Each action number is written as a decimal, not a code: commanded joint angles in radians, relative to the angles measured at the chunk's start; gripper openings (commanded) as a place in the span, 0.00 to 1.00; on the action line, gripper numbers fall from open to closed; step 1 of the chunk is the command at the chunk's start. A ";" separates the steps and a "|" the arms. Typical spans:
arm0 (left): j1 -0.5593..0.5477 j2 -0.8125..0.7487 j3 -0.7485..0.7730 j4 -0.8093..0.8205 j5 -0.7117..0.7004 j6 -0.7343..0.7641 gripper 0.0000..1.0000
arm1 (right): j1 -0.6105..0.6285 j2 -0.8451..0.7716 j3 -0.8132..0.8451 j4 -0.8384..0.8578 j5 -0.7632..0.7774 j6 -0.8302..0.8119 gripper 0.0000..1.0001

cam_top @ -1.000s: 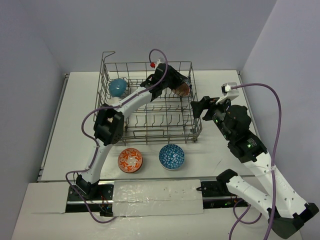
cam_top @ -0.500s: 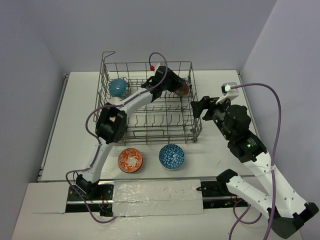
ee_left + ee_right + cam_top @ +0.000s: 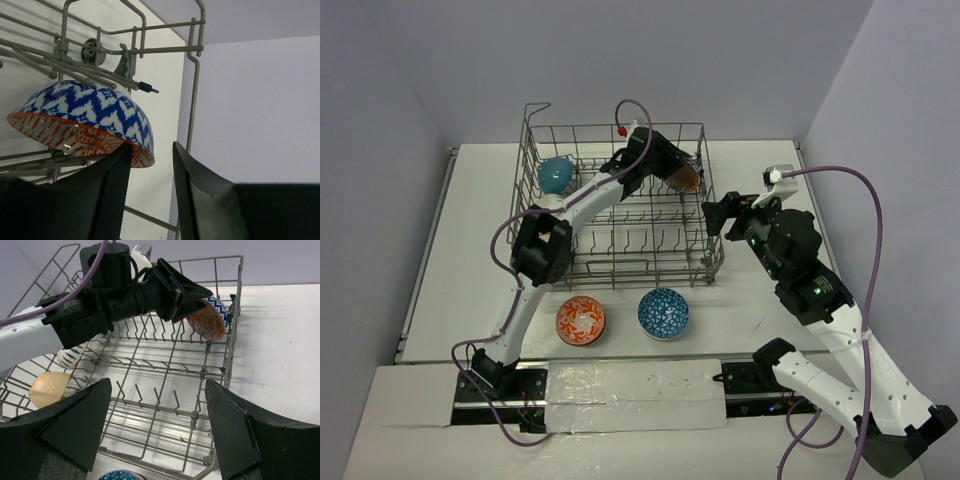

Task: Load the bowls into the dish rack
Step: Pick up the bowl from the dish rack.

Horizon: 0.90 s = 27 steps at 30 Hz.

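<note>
The dish rack point(image 3: 712, 262) stands mid-table. At its far right corner a bowl point(image 3: 90, 117), blue-and-white zigzag outside and orange inside, leans on edge against the tines. My left gripper point(image 3: 151, 146) is open; the bowl's rim sits by the left finger point(image 3: 107, 200) and a gap separates it from the right finger. The top view shows this gripper point(image 3: 672, 166) beside that bowl point(image 3: 689, 178). A teal bowl point(image 3: 555, 173) stands in the rack's far left. An orange bowl point(image 3: 580, 320) and a blue patterned bowl point(image 3: 663, 313) lie on the table before the rack. My right gripper point(image 3: 159, 385) hangs open and holds nothing.
The right gripper point(image 3: 720, 215) hovers just outside the rack's right wall. In the right wrist view a cream bowl point(image 3: 50, 387) and a blue-striped one point(image 3: 70, 356) sit at the rack's left, under the left arm point(image 3: 75, 320). Upright tines fill the rack floor point(image 3: 165, 395).
The left jaws have spread a little wider off the zigzag bowl and the gripper has shifted slightly. The bowl stays against the tines. The right arm has not moved.
</note>
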 commanded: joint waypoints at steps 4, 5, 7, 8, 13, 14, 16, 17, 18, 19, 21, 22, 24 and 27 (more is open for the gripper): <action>0.002 0.066 0.119 0.009 -0.004 0.024 0.44 | -0.010 0.000 0.004 0.042 0.013 -0.008 0.83; 0.002 0.068 0.122 0.011 -0.004 0.023 0.44 | -0.010 0.001 0.006 0.044 0.013 -0.008 0.83; 0.002 0.075 0.124 0.014 -0.006 0.018 0.44 | -0.012 0.001 0.004 0.042 0.011 -0.008 0.83; 0.002 0.077 0.124 0.017 -0.004 0.018 0.45 | -0.012 0.001 0.006 0.044 0.011 -0.006 0.83; 0.002 0.086 0.139 0.006 -0.007 0.026 0.43 | -0.018 0.004 0.006 0.045 0.005 -0.005 0.83; 0.002 0.086 0.137 0.008 -0.009 0.026 0.42 | -0.016 0.006 0.006 0.045 0.003 -0.005 0.83; 0.003 0.082 0.128 0.012 -0.010 0.026 0.41 | -0.019 0.006 0.004 0.047 0.002 -0.005 0.83; 0.002 0.080 0.125 0.015 -0.012 0.024 0.40 | -0.019 0.006 0.003 0.045 -0.001 -0.005 0.83; 0.002 0.079 0.120 0.017 -0.012 0.021 0.39 | -0.019 0.006 0.004 0.045 0.000 -0.003 0.83; 0.002 0.076 0.117 0.022 -0.013 0.021 0.37 | -0.021 0.006 0.003 0.045 0.000 -0.003 0.83; 0.002 0.068 0.105 0.028 -0.018 0.021 0.34 | -0.022 0.006 0.003 0.048 -0.003 -0.002 0.83; 0.002 0.065 0.101 0.035 -0.023 0.020 0.30 | -0.021 0.006 0.003 0.047 -0.001 -0.003 0.83; 0.000 0.059 0.094 0.040 -0.026 0.020 0.26 | -0.022 0.004 0.003 0.047 -0.001 -0.003 0.83; 0.000 0.056 0.088 0.048 -0.029 0.017 0.12 | -0.022 0.003 0.003 0.048 -0.001 -0.002 0.83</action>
